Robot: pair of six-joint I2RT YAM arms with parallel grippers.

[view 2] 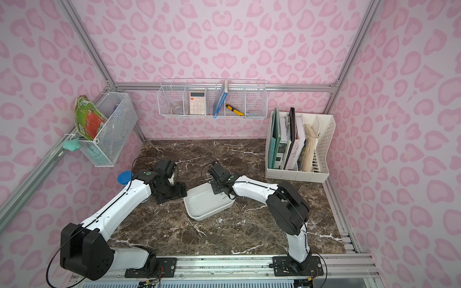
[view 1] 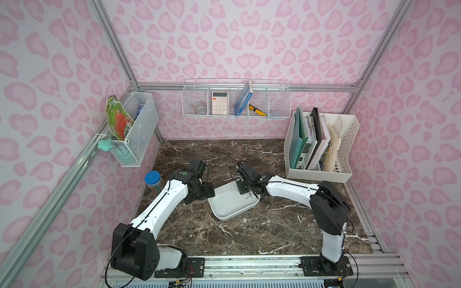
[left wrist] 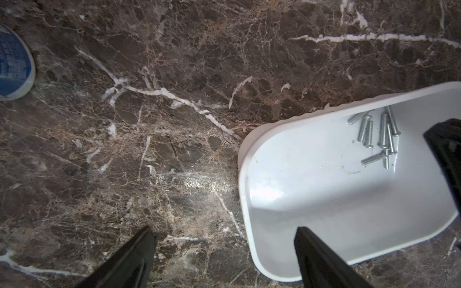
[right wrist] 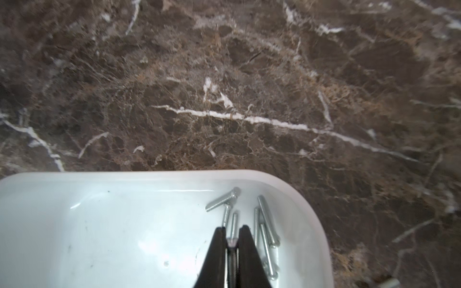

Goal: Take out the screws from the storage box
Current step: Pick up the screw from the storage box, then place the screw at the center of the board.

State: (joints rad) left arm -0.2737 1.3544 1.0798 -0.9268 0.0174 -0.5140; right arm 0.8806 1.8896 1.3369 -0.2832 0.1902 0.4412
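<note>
1. The brown marble surface (view 1: pixel 249 237) carries the storage box (view 1: pixel 229 208) near its centre. The box is a shallow white tray, and in both top views its long axis runs from about 2 to 8 o'clock.
2. The left gripper (left wrist: pixel 224 228) is spread wide and empty at the box's 10 o'clock edge. One finger is over the rim and the other over bare surface.
3. The right gripper (right wrist: pixel 232 228) reaches in from 3 o'clock and is by far the nearer to the load. Its fingers are pressed almost together, apparently pinching one screw (right wrist: pixel 233 220) that runs in line with them.
4. The screws (left wrist: pixel 381 134) are slim, silvery and small-headed. They cluster mostly parallel in the box's 3 o'clock corner, beside the right gripper's tips, so any lift should go straight up.
</note>
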